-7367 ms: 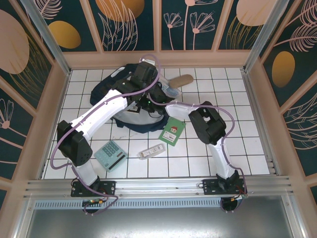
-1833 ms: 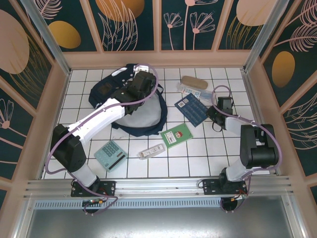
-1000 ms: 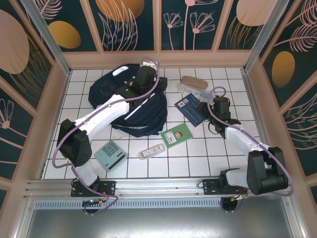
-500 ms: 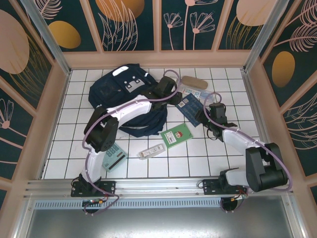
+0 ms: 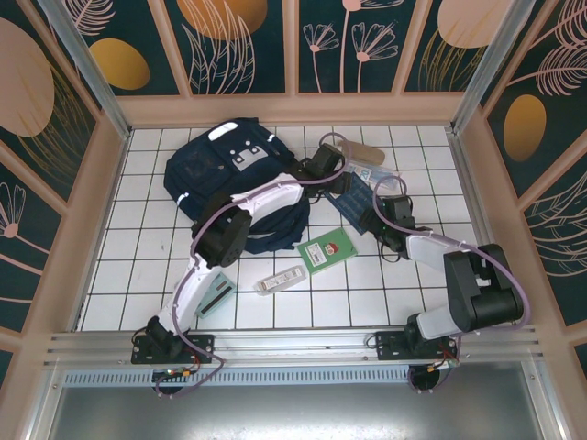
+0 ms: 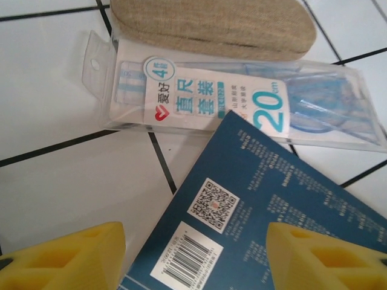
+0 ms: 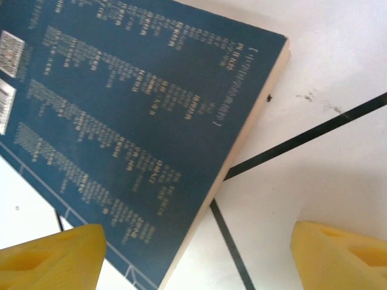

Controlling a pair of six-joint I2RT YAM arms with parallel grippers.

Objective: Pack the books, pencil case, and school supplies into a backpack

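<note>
surface: white tiled table (image 5: 119, 275) | walls: floral panels (image 5: 348, 46) | left claw (image 6: 193, 260), right claw (image 7: 193, 257): spread wide, empty

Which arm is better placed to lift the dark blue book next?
Probably the right. The right gripper is open, with the side edge of the dark blue book between its fingers. The left gripper, also open, hangs over the book's barcode corner, but that arm is stretched across the backpack.
</note>
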